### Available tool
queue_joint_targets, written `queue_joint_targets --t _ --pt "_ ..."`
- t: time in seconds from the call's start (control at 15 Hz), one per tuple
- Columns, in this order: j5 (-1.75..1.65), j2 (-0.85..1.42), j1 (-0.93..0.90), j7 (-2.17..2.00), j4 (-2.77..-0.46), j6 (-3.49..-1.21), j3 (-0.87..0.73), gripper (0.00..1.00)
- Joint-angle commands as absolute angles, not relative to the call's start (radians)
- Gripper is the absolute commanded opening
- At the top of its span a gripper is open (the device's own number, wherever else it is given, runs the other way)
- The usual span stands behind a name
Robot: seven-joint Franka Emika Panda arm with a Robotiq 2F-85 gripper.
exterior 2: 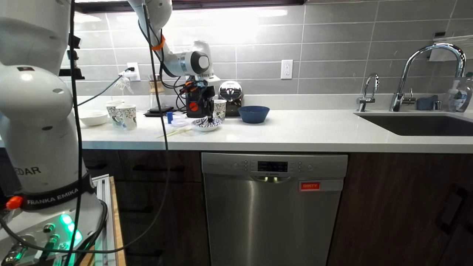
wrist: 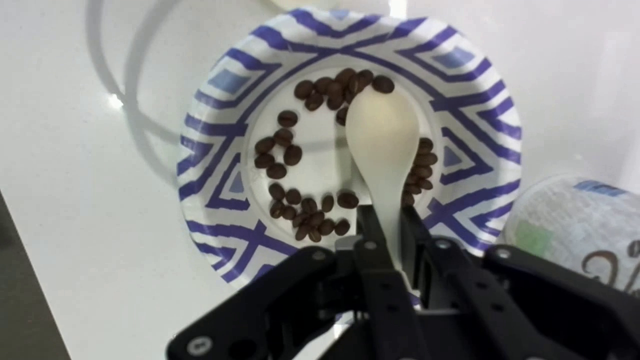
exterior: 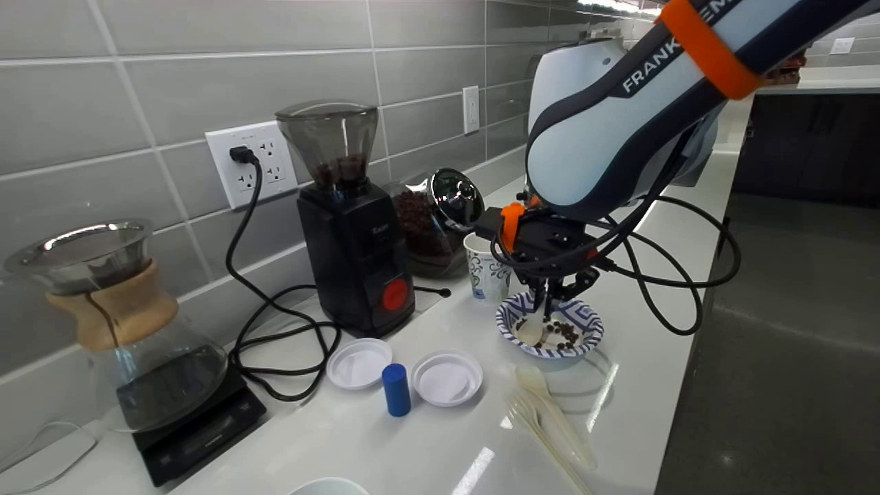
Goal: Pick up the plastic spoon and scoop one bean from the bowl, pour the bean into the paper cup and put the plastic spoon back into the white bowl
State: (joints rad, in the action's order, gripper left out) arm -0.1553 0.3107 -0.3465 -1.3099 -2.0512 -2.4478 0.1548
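My gripper (wrist: 389,215) is shut on the handle of the whitish plastic spoon (wrist: 382,130). The spoon's head reaches over the inside of the white bowl (wrist: 220,150) with its blue pattern, and no bean shows on it. Several dark beans (wrist: 310,215) lie scattered on that bowl's floor. Whether the spoon touches them cannot be told. Close beside the bowl stands the paper cup (exterior: 488,275), at the right edge of the wrist view. The dark blue bowl (exterior 2: 253,114) sits farther along the counter in an exterior view; its inside is hidden.
A loose spoon (exterior: 560,419) and fork (exterior: 543,440) lie in front of the white bowl. Two white discs (exterior: 447,378) and a blue cylinder (exterior: 396,390) are nearby. A coffee grinder (exterior: 357,254) and a bean jar (exterior: 423,227) stand by the wall. More paper cups (exterior 2: 126,116) appear near the arm's base.
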Motion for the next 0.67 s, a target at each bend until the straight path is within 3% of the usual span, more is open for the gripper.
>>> queue_joint_targets --t 0.0,0.6 --pt "-0.055 0.269 -0.316 -1.19 -2.103 -2.476 0.185 0.03" --pt "0.235 0.272 -0.266 -0.926 -2.111 -2.431 0.224 0.03"
